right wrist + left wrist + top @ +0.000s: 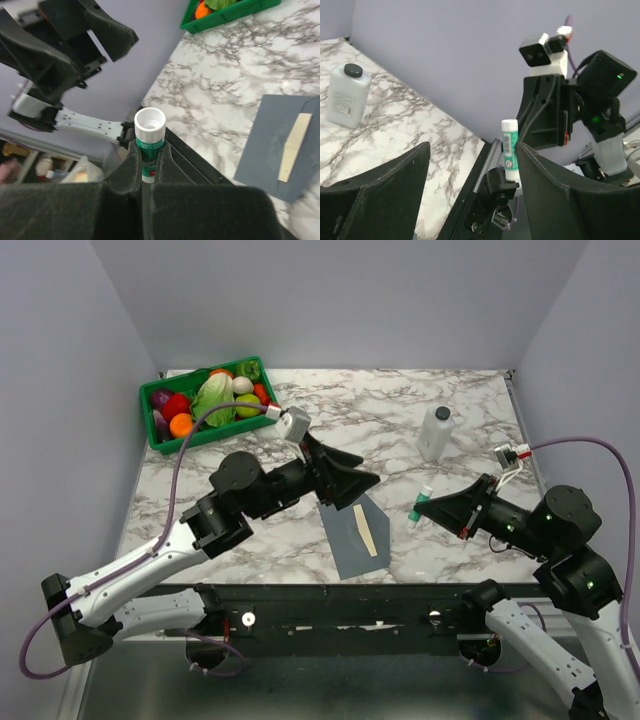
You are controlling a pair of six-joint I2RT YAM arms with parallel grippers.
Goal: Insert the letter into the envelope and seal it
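Right wrist view: my right claw point(148, 156) grips glue stick point(150, 127); left claw point(470, 160) open (empty). Sealing step, I judge; envelope point(265, 142) needs glue.

Slate-grey envelope point(350, 545): flat paper rectangle, lying face-up at slight angle, long axis running roughly near-to-far. Sits left of white bottle point(436, 433) and closer to viewer than it, well apart from it. Far end hidden in overhead view. Cream-tan letter point(366, 530): only narrow strip visible, resting on envelope near its middle, at an angle to edge facing bottle. Whether rest sits tucked inside: cannot tell.
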